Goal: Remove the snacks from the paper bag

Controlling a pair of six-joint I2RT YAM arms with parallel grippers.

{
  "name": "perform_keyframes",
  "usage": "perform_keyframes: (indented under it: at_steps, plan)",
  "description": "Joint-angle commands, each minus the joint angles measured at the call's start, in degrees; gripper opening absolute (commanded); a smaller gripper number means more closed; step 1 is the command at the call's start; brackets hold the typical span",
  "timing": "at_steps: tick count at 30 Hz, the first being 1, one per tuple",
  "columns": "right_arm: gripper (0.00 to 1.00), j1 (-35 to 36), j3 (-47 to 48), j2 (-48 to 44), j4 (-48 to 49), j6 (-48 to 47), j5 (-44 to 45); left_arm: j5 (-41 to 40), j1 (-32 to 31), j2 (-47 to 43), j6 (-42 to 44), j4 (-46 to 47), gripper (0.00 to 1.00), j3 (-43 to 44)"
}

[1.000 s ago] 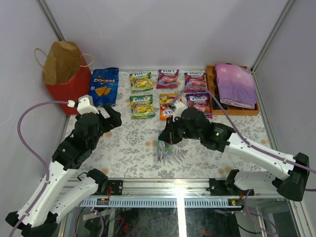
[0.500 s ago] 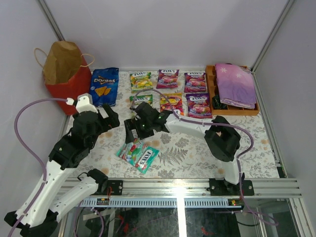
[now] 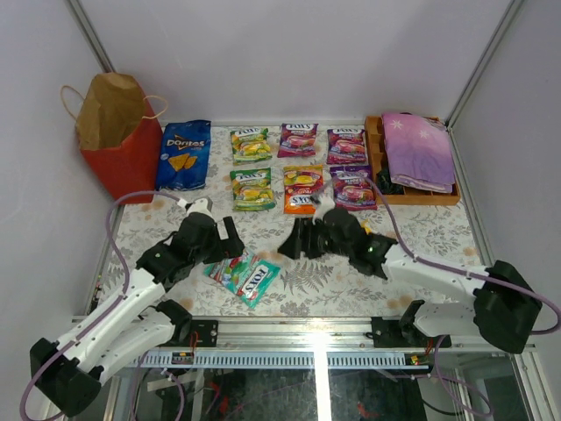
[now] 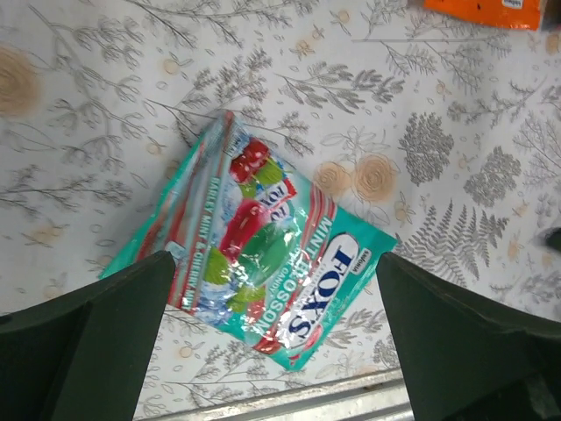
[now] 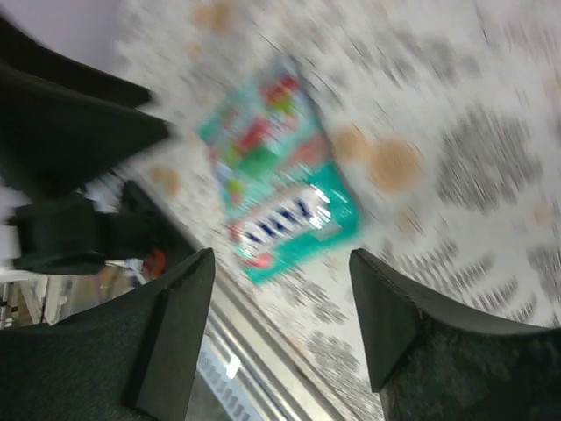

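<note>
The red paper bag [image 3: 118,139] stands open at the back left, far from both arms. A blue Doritos bag [image 3: 184,153] lies beside it, and several candy pouches [image 3: 300,140] lie in two rows at the back. A teal pouch [image 3: 244,274] lies flat near the front edge. My left gripper [image 3: 231,250] hovers open over the teal pouch [image 4: 254,263], its fingers [image 4: 96,342] straddling it without touching. My right gripper [image 3: 293,242] is open and empty just right of the pouch [image 5: 280,175], which is blurred in that view.
A wooden tray [image 3: 374,145] at the back right holds a folded purple cloth [image 3: 419,149]. The metal front rail [image 3: 316,329] runs just below the teal pouch. White walls close in the table on three sides.
The right gripper carried the teal pouch leftward, let it go on the table and drew back to the right. The left arm swung down and forward over the pouch.
</note>
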Motion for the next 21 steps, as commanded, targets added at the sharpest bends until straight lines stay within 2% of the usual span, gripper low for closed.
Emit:
perform_keyframes:
  at_steps: [1, 9, 15, 18, 21]
  plan:
    - [0.68, 0.9, -16.2, 2.7, 18.1, 10.8, 1.7, 3.6, -0.7, 0.8, -4.6, 11.2, 1.0, -2.2]
    - [0.62, 3.1, -20.0, 17.1, 38.1, 16.8, 0.5, 5.1, -1.5, 3.4, -11.4, 18.6, 1.0, -11.1]
    - [0.55, 3.8, -19.1, 29.7, 50.7, 24.0, -3.1, 4.4, -2.9, 8.4, -12.9, 21.4, 1.0, -13.5]
    - [0.5, 5.0, -17.1, 34.8, 53.5, 27.0, -3.8, 3.6, -3.3, 10.5, -13.1, 22.2, 1.0, -14.0]
    - [0.38, 6.3, -13.2, 40.0, 54.0, 28.6, -4.5, 1.8, -3.2, 12.0, -13.8, 23.7, 1.0, -15.3]
